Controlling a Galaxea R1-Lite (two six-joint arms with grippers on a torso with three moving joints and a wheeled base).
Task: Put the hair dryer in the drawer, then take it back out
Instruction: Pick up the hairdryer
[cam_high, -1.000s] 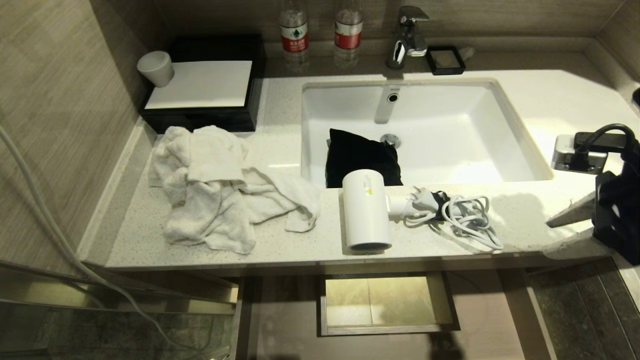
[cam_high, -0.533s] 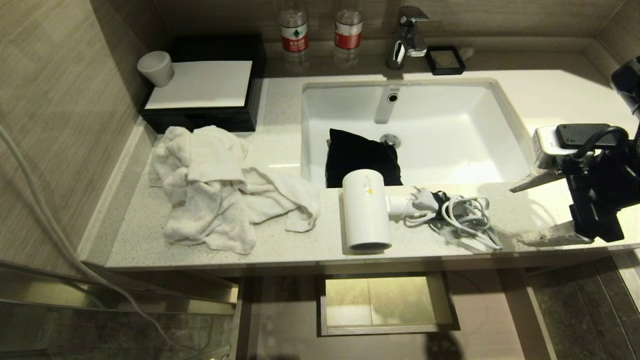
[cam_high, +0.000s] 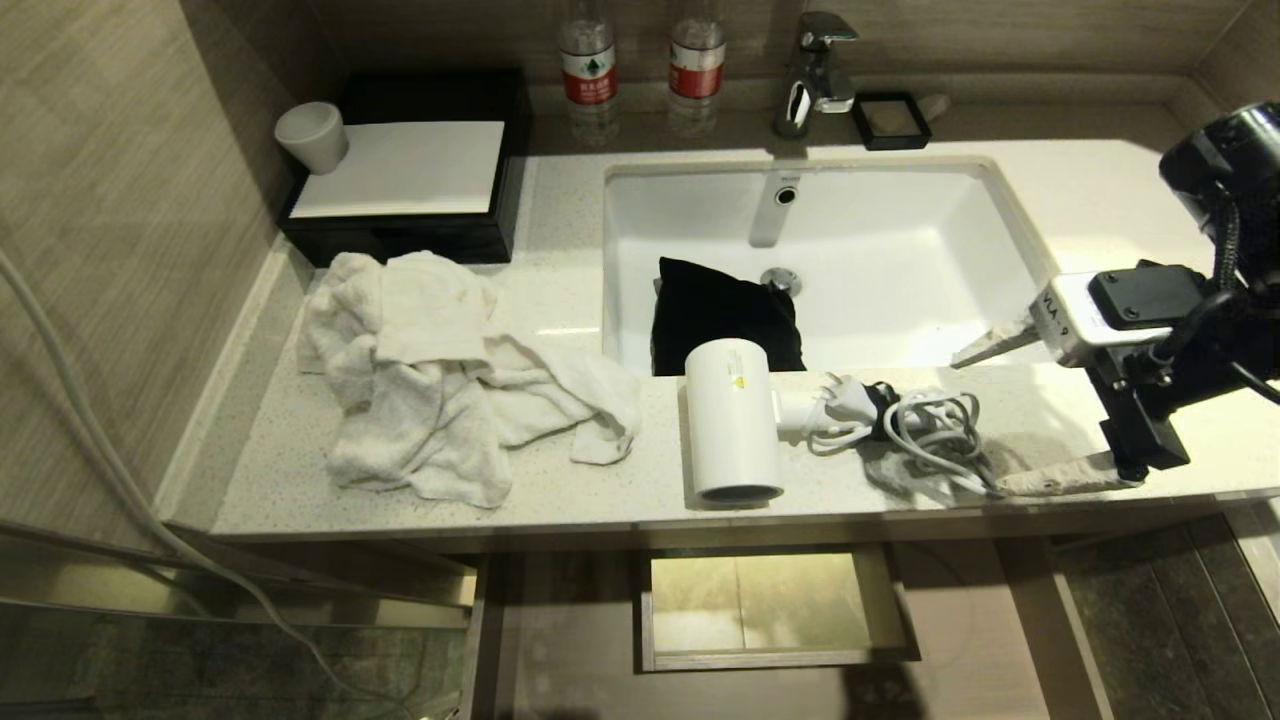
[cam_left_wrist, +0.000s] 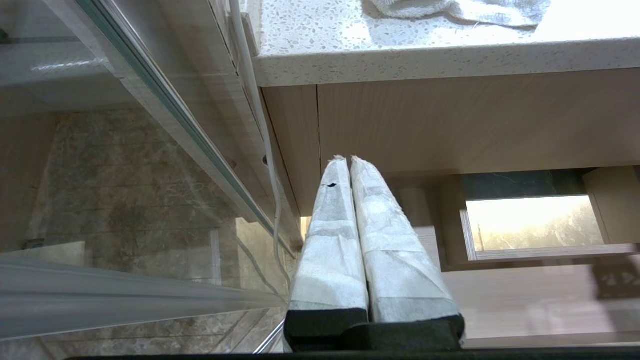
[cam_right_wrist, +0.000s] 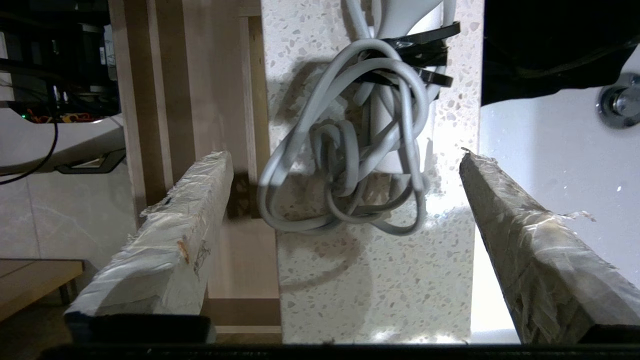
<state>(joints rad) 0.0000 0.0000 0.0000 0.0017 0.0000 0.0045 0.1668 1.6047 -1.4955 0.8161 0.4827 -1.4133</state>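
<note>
Right claw (cam_right_wrist: 345, 200) wide open over the hair dryer (cam_right_wrist: 350, 150) cord bundle on speckled counter (cam_right_wrist: 375, 290), not touching.

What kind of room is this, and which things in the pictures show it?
Most likely a hotel bathroom vanity: a white sink set into a speckled counter with a faucet behind it, a crumpled white towel, and a hair dryer beside the basin.
</note>
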